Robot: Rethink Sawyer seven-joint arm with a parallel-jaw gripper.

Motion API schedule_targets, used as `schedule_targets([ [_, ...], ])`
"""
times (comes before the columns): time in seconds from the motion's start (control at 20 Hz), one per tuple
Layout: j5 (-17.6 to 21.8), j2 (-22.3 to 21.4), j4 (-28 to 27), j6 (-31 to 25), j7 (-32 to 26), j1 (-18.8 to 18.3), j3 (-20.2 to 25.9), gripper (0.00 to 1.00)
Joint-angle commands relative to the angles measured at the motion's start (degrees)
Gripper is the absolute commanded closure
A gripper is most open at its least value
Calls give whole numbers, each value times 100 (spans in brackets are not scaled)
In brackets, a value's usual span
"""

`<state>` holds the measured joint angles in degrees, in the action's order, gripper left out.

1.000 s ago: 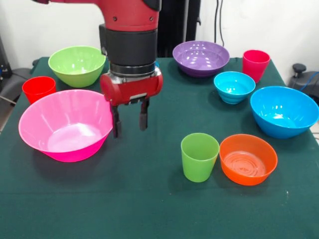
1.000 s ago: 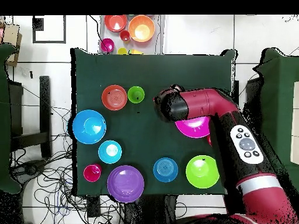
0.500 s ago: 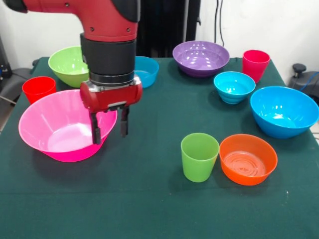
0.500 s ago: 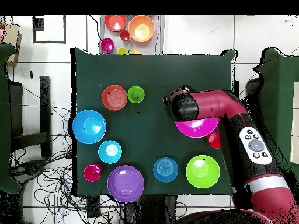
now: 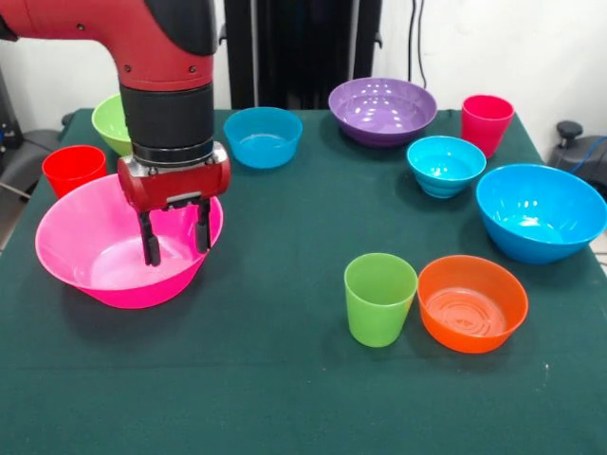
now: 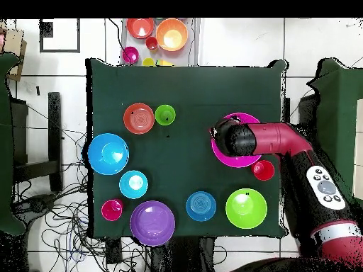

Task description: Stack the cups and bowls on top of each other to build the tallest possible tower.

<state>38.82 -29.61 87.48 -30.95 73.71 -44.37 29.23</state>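
My gripper (image 5: 175, 241) is open and empty, its fingers hanging inside the large hot pink bowl (image 5: 90, 254), near its right wall. A red-orange cup (image 5: 72, 169) stands left of that bowl. The lime green bowl (image 5: 108, 118) is half hidden behind my arm. A small cyan bowl (image 5: 263, 136), the purple bowl (image 5: 382, 109), the crimson-pink cup (image 5: 487, 121), a second small cyan bowl (image 5: 446, 164) and the large blue bowl (image 5: 541, 210) stand apart. The lime green cup (image 5: 379, 298) stands next to the orange bowl (image 5: 471, 302). Nothing is stacked.
In the overhead view my arm (image 6: 283, 138) covers most of the pink bowl (image 6: 246, 117). Beyond the table's edge several more bowls (image 6: 171, 34) sit on a separate surface. Cables lie on the floor around the table.
My gripper has moved left in the front view, from beside the pink bowl's right rim to over its inside. It stays open. The small cyan bowl behind it has come into sight.
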Motion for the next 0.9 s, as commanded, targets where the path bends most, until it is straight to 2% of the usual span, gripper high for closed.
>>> schedule_targets([
  [0.05, -350, 38, 1051, 403, 446, -268, 328, 0],
  [0.2, -589, -288, 1302, 260, 518, -277, 401, 0],
  [0.45, -657, -862, 1483, 109, 515, -117, 203, 0],
  [0.6, -656, -798, 1478, 204, 530, -53, 170, 0],
  [0.9, -335, -368, 1245, 609, 599, 133, -75, 0],
])
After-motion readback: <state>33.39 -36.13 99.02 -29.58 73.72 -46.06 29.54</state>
